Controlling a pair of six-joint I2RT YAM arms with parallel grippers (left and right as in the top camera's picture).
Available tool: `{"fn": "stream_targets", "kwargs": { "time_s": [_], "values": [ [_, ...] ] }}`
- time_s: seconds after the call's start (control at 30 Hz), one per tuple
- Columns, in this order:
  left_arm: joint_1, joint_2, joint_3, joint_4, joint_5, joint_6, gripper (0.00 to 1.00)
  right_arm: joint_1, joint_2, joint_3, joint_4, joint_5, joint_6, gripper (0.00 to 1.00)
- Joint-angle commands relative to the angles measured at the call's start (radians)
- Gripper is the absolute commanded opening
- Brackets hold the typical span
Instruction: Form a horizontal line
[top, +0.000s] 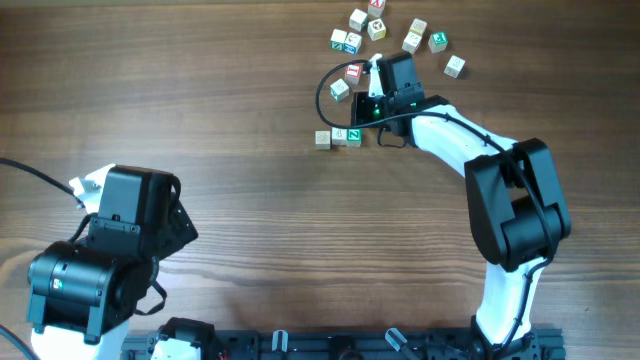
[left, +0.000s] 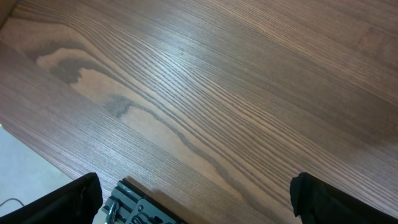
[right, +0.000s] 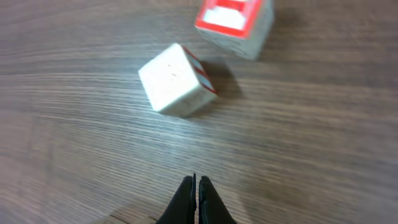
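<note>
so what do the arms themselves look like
Both arms have white links and blocky black joint housings. The right arm has a looping black cable near its wrist, with a small green light. The left arm also has a black cable. The left claw and right claw are black.

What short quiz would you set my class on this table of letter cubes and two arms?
1. True or false: the right pincer is shut and empty.
2. Which lies nearer the arms' bases? A: the horizontal line of cubes. B: the scattered cubes.
3. Fill in: in the right wrist view, the far cube has a ___ marked top.
Key: 1 true; 2 A; 3 red.
</note>
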Motion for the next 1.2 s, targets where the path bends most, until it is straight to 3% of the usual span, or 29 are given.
{"fn": "stream_targets", "kwargs": {
  "time_s": [0.0,1.17],
  "values": [
    [0.008,-0.006,-0.004,0.003,-0.016,-0.021,1.00,0.031,0.020,0.000,0.010,-0.063,-0.068,0.05],
    [0.008,-0.006,-0.004,0.003,-0.016,-0.021,1.00,0.072,0.020,0.000,-0.057,-0.063,-0.071,0.05]
  ]
}}
